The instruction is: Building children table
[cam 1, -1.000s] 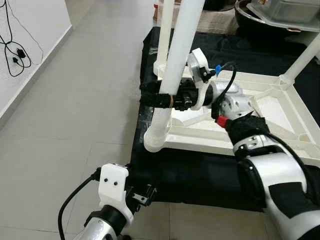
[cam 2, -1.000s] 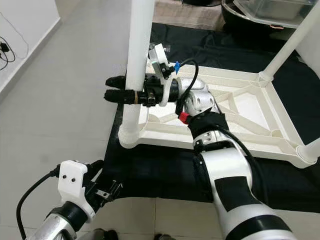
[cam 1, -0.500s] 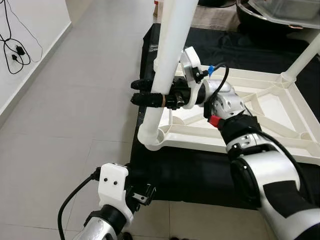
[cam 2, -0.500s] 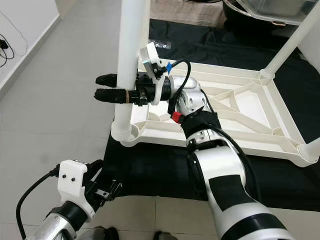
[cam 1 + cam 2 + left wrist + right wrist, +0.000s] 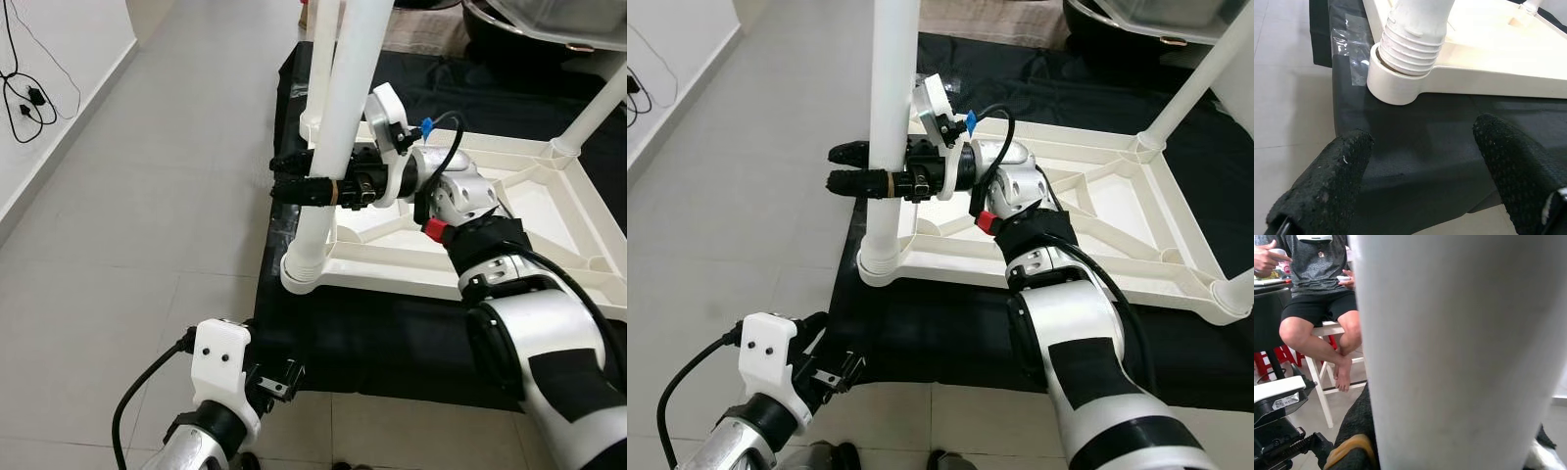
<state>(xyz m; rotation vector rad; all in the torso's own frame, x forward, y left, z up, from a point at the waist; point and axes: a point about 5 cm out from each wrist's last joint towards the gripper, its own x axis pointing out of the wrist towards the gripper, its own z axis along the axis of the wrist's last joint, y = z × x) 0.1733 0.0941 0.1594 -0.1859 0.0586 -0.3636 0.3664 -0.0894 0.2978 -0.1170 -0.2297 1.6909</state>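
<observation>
White plastic table top lies upside down on a black cloth spread over a raised table, its ribbed underside facing up. A white leg stands in the socket at the near left corner, leaning slightly to the right at its top. In the left wrist view the ribbed, threaded foot of that leg sits in the round socket collar, with a strip of clear tape on the cloth just beside it. Another white leg rises from the far right corner, and a further one stands behind the near left leg at the far left corner.

The right pincer reaches from the right across the table top and is clenched on the near left leg about halfway up, one black finger on each side of the tube, the fingertips poking out past it to the left. The right wrist view is close against the white tube; past it a person sits on a white stool.

The left pincer hangs low at the near left, over the near edge of the cloth and well short of the socket, its two black fingers spread wide apart and holding nothing. A black cable lies against the white wall at the far left.
</observation>
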